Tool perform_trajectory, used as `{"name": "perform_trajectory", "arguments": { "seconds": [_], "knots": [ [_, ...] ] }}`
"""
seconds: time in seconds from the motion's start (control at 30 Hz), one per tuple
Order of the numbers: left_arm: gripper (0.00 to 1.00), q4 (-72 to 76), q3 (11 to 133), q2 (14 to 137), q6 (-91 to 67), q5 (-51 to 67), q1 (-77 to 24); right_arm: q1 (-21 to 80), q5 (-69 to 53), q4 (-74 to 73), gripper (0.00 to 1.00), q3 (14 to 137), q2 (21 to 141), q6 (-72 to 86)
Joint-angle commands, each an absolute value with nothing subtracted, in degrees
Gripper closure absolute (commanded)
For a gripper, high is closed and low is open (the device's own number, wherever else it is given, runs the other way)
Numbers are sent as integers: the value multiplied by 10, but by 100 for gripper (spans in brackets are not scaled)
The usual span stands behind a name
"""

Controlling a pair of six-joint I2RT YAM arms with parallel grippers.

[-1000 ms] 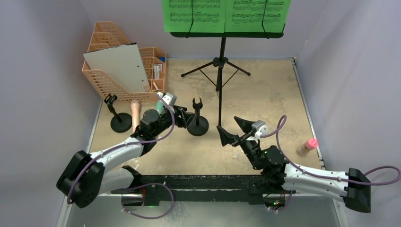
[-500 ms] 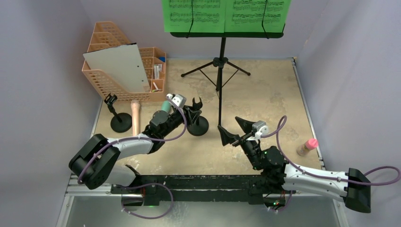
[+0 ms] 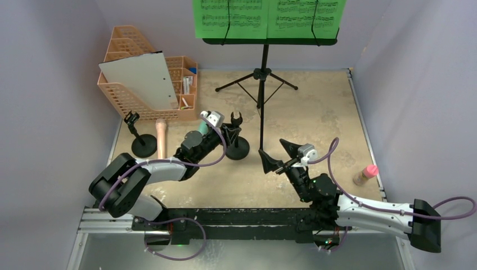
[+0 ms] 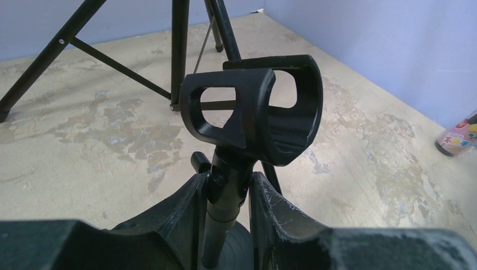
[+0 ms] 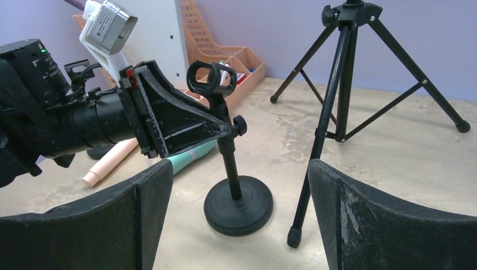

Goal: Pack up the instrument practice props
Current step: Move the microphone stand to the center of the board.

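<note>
— Reaching further in, the left gripper [image 3: 228, 134] is now sitting right at the small black round-based microphone holder [image 3: 237, 147] mid-table. A second ago it was hanging back over the mint toy microphone [image 3: 198, 131].

— And its jaws are narrowing too. They were standing well apart. Now, in the left wrist view, both black fingers [image 4: 180, 211] are pressing against the thin stem just under the clip.

— So it is gripping the holder?

— It is looking that way, though the round base is still resting on the tabletop [image 3: 315, 112], so nothing is lifting yet. I am judging this as the first pick-up getting under way.

— What is the right gripper [image 3: 279, 155] doing?

— Waiting where it was, near the foot of the black tripod music stand [image 3: 262, 107], its fingers spread wide and holding nothing.

— And the rest?

— The two green sheet-music pages [image 3: 230, 17] are sitting on the stand's desk, and the pink toy microphone [image 3: 161, 140] is lying beside the other holder [image 3: 143, 145], all awaiting packing.
</note>
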State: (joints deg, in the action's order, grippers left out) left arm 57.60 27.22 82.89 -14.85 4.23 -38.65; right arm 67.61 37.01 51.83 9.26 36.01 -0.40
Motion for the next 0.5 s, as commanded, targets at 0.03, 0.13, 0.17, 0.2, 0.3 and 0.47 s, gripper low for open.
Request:
{"name": "perform_trajectory", "arguments": {
  "seconds": [0.03,0.13,0.17,0.2,0.3,0.47],
  "knots": [
    [100,581,285,814,-102,3,-388,679,390,548,9,94,364,-16],
    [100,559,276,787,-65,-45,-388,679,389,548,9,93,364,-17],
    [100,554,270,777,-55,-63,-388,679,390,548,9,93,366,-17],
    [100,551,266,768,-45,-79,-388,679,391,549,9,93,366,-17],
    [100,543,252,743,-26,-128,-387,679,390,551,9,93,369,-17],
    [100,498,244,706,-9,-190,-383,679,392,551,9,95,369,-18]
  ]
}}
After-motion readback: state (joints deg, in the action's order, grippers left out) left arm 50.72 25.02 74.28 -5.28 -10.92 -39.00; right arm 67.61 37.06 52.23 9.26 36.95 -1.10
